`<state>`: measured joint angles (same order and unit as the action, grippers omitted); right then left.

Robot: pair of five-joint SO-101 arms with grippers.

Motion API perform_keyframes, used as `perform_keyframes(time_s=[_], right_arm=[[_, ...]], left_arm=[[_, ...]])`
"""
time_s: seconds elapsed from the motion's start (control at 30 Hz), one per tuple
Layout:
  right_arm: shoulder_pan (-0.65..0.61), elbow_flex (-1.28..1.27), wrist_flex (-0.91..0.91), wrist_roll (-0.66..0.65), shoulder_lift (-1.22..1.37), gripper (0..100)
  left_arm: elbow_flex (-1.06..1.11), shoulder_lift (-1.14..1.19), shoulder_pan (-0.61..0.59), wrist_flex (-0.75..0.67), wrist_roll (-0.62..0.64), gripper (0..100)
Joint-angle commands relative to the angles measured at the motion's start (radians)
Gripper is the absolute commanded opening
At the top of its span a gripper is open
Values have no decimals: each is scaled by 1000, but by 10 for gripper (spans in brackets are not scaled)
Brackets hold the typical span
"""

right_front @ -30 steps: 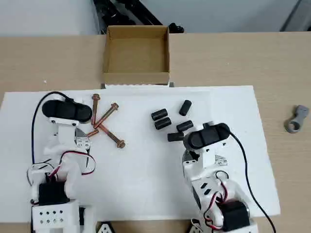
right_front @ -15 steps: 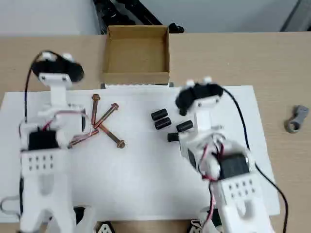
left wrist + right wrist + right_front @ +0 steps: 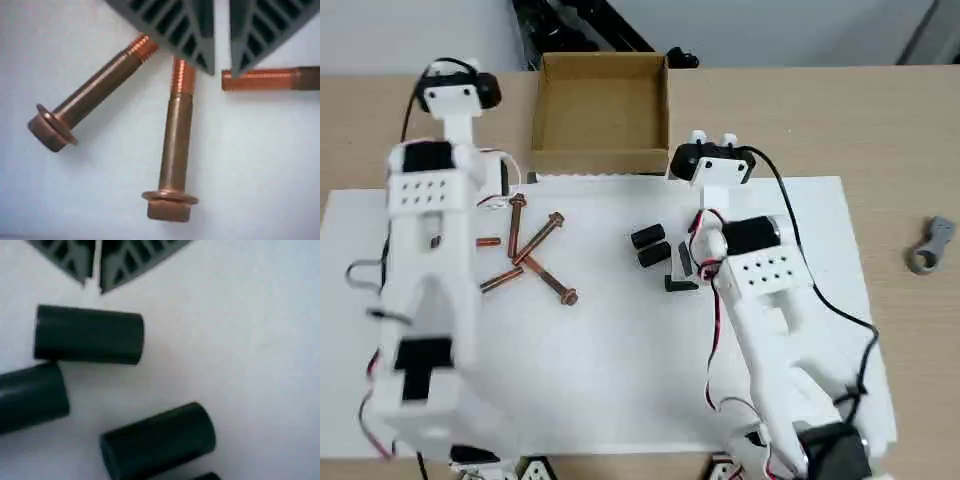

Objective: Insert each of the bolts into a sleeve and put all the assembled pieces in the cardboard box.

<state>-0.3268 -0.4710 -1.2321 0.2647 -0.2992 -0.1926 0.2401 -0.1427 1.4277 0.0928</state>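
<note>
Overhead, high view: cardboard box sits at the far side of the bench. Copper bolts lie scattered on the white sheet by the left arm, black sleeves by the right arm. Left wrist view: left claw w/ tips slightly apart, nothing betw. them, close over three bolts w/ flanged heads and threaded ends. Right wrist view: right claw w/ tips nearly together, gripping nothing, next to sleeves that are plain matte cylinders, lying flat.

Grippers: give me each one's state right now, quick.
Left gripper: slightly open, holding nothing.
Right gripper: shut, holding nothing.
</note>
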Motion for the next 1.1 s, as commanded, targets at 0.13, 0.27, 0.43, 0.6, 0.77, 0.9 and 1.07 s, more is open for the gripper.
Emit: perform_keyframes(time_s=[0.13, 0.27, 0.43, 0.6, 0.77, 0.9, 1.07], right_arm=[[4, 46, 1, 12, 44, 7], [4, 46, 1, 12, 47, 7], [4, 46, 1, 12, 47, 8], [4, 44, 1, 12, 47, 8], [4, 41, 1, 12, 48, 8], [4, 41, 1, 12, 48, 8], [4, 40, 1, 12, 48, 8]], left_arm=[[-441, 334, 41, 210, 5, 7], [-641, 497, 31, 299, 25, 8], [-788, 641, 21, 324, 28, 63], [-800, 655, 25, 324, 37, 90], [-792, 664, 18, 324, 37, 100], [-792, 664, 18, 321, 34, 153], [-791, 664, 8, 311, 34, 157]])
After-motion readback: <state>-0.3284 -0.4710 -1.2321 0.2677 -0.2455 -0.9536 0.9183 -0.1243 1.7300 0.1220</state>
